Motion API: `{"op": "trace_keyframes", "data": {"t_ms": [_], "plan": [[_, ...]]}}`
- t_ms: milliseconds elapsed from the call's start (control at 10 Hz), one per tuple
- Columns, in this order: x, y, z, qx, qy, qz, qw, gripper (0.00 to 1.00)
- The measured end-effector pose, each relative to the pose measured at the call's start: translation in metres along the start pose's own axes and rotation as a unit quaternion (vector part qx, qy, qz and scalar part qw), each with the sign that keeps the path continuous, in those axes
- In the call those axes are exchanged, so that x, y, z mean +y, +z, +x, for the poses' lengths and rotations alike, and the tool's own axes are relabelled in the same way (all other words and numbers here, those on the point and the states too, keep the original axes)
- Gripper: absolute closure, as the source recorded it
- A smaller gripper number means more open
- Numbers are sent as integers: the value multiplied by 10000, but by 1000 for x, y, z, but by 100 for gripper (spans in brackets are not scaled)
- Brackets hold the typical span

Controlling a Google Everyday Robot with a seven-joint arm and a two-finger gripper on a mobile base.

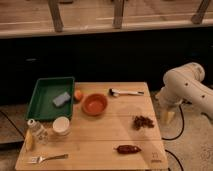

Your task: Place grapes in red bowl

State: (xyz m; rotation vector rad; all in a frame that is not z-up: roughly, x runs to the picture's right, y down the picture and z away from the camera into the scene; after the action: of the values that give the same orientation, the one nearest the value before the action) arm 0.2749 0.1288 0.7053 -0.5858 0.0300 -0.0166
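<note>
Lying on table (100, 136): grapes (143, 122), well apart from red bowl (95, 104)
Gripper (167, 117): released, empty, beside table's right edge

Your table (100, 135) is pale wood, matt, with a faint grain. The green tray (36, 102) looks like smooth plastic, and the blue sponge (61, 99) in it looks soft and dull. The red bowl (95, 104) is plain and smooth with a slight sheen. The spoon (125, 92) and fork (47, 158) read as shiny metal. The grapes (143, 121) are bumpy and dull; the dark-red pepper (128, 149) is smooth and glossier. The gripper (167, 116) hangs just off the table's right edge, fingers spread and empty, pale and matt below the arm's (182, 82) smooth white shell.
</note>
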Motion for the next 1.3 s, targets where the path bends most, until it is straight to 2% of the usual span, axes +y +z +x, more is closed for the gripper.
{"op": "trace_keyframes", "data": {"t_ms": [200, 500, 800, 1300], "plan": [[6, 24, -6, 21, -191, -64, 9998, 20], [7, 33, -9, 10, -418, -100, 9991, 20], [9, 62, -14, -21, -664, -155, 9977, 20], [11, 93, -17, -79, -999, -256, 9946, 20]]}}
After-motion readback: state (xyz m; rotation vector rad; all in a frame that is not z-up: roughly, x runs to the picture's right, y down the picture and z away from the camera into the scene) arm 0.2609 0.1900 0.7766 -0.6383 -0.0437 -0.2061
